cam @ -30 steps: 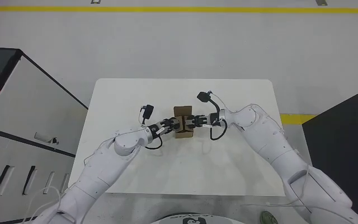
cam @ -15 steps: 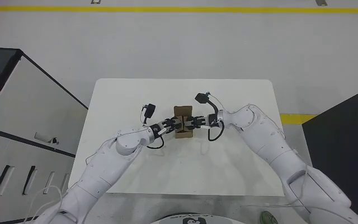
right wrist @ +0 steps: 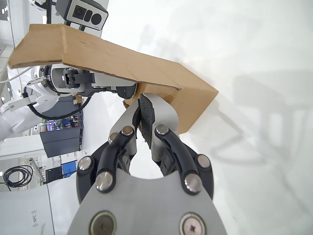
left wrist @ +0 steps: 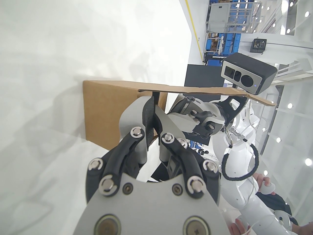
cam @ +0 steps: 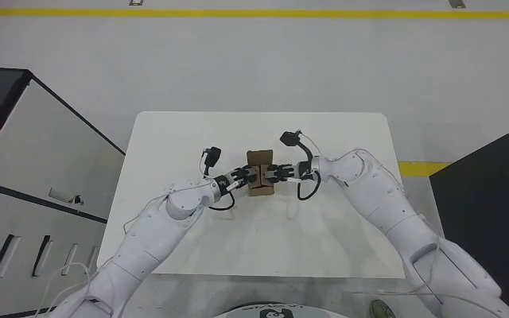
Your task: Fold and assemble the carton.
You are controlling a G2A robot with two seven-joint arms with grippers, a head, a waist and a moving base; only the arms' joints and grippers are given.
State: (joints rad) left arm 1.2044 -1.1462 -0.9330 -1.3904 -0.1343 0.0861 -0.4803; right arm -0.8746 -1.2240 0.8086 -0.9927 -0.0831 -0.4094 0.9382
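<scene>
1. The left gripper [left wrist: 153,103] is held at the left side of the carton, just above the worktop. Its fingers are drawn almost fully together. A thin cardboard panel of the carton is pressed by the closed fingertips.
2. The right gripper [right wrist: 139,103] is held at the opposite side of the carton, facing the left gripper. Its fingers are likewise closed to a narrow slit. A cardboard flap is pressed by the closed fingertips.
3. The brown corrugated cardboard carton [cam: 258,171] is stood on the flat white worktop [cam: 318,238], near its centre. It is located directly between the two grippers and is pressed by both.
4. The carton is only partly formed. A closed side wall is seen standing on the worktop. A long upper panel is extended over the fingers of both grippers, and a further flap is creased at its free end.
5. Beyond the far edge of the worktop, a pale grey floor [cam: 254,63] is seen. It is crossed from side to side by a yellow line [cam: 254,13].
</scene>
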